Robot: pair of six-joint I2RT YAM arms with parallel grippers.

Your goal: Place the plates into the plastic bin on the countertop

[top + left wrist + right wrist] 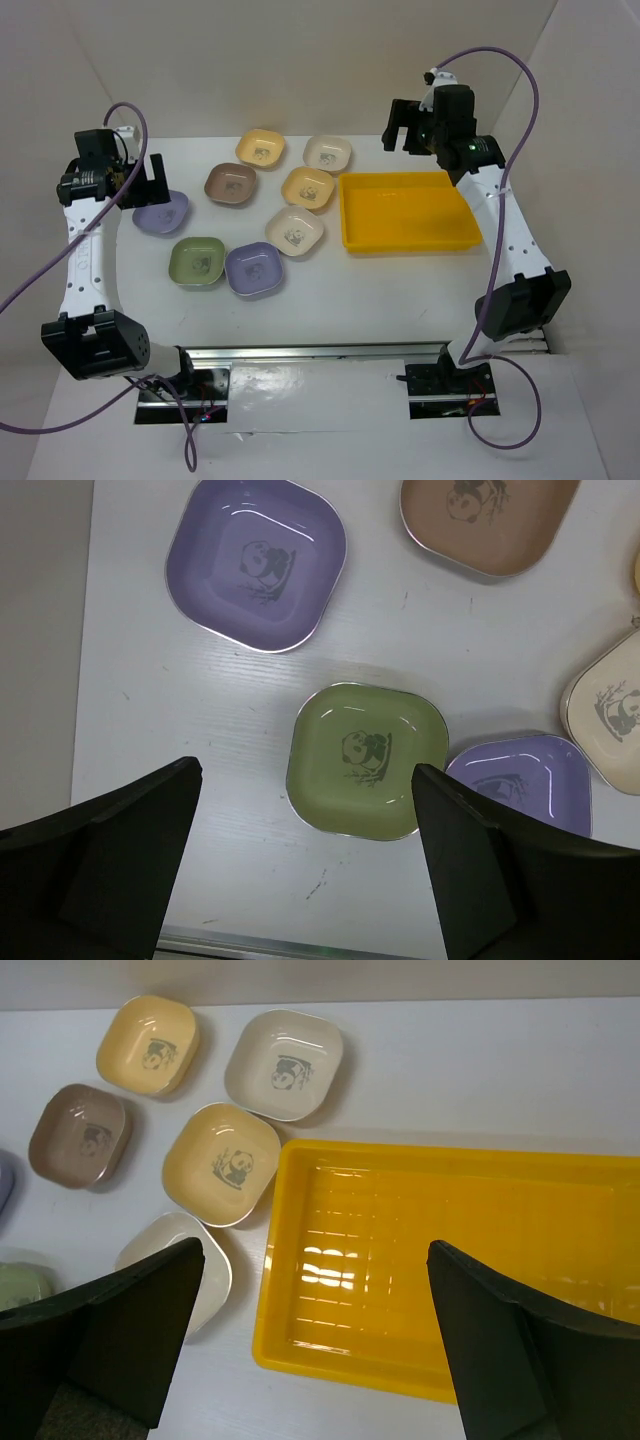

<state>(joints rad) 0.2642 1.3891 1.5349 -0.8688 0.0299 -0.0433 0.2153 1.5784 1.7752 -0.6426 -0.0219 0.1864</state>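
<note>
High rear overview — wrist views downward, plates (295,230) shared

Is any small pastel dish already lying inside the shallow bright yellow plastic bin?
No, the yellow plastic bin holds nothing; every dish lies outside it on the white countertop.

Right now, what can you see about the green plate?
The green plate is a shallow rounded square, shiny like plastic, with a panda drawing in the middle and a pale rim. It is empty and lies flat, right side up, on the countertop. The open left claw hangs higher up, not touching it. A lavender plate sits close beside it.
</note>
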